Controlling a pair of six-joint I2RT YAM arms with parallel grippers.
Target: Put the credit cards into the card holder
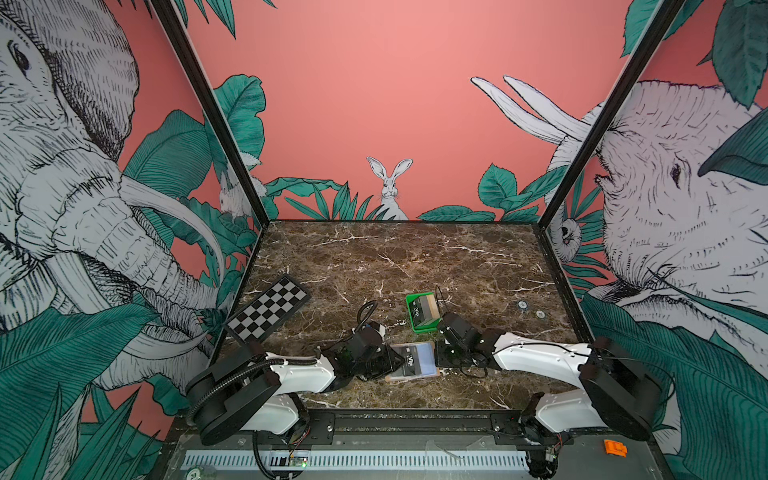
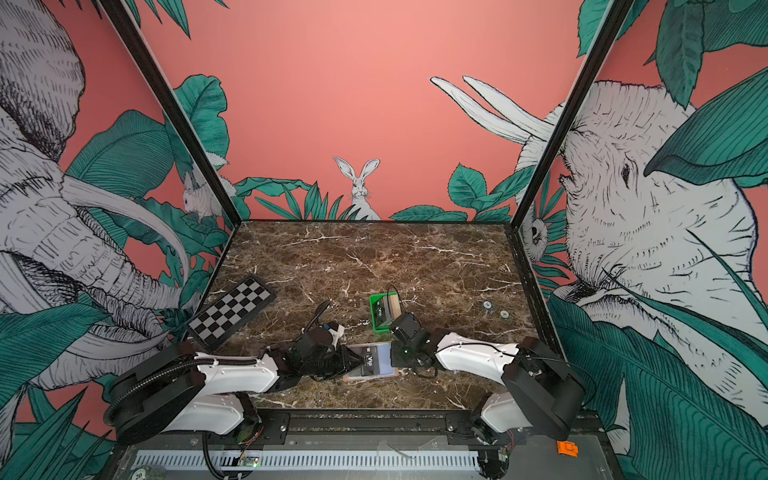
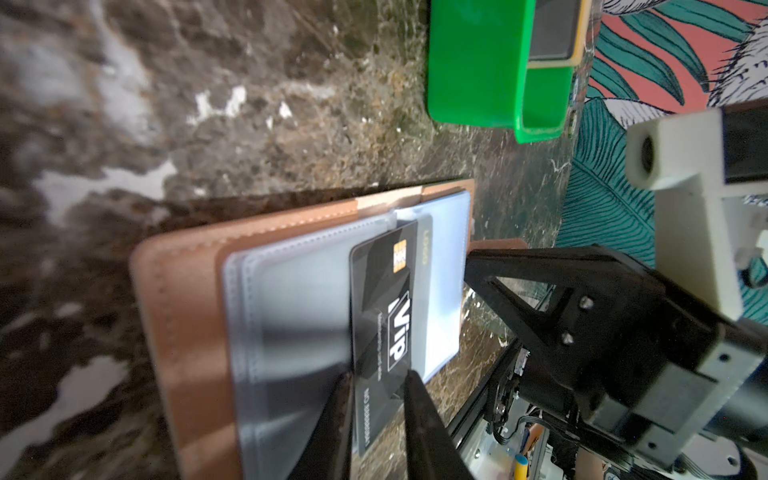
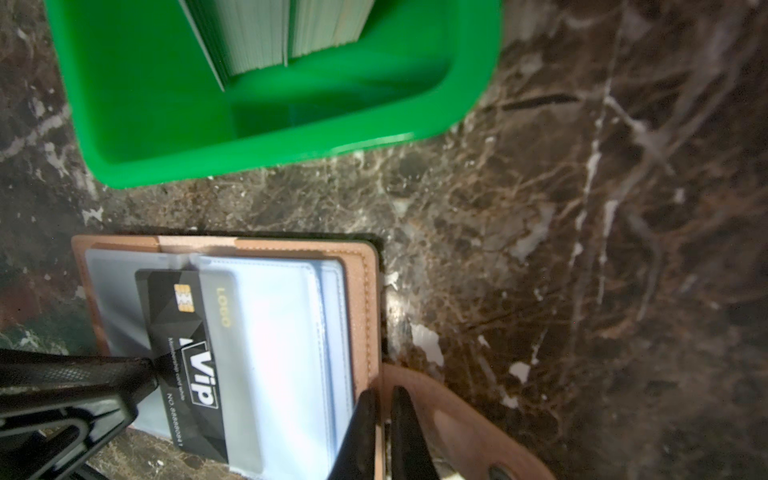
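Nearest the rig's front edge, the open card holder (image 3: 187,311) lies flat on the marble top (image 1: 415,257) between the two arms. Its clear sleeves face up, and the black VIP card (image 3: 386,307) lies slanted across them with its near end overhanging the sleeve's edge. The step in hand looks like seating that card. It probably wants a low push along its own length, square to the sleeve mouth so the corner does not ride over the plastic, while the holder is pinned against sliding. Whether the far corner is already inside a sleeve I cannot tell. The left gripper (image 3: 377,372) has its jaws a little apart, with the card's near end lying loose between them. The right gripper (image 4: 383,392) is pinched almost together on the holder's tan cover edge, beside the strap tab (image 4: 457,432). Just beyond stands the green tray (image 4: 291,153) with the remaining cards (image 1: 424,309) stacked in it. Farther off to the left lies the checkerboard (image 1: 268,309).
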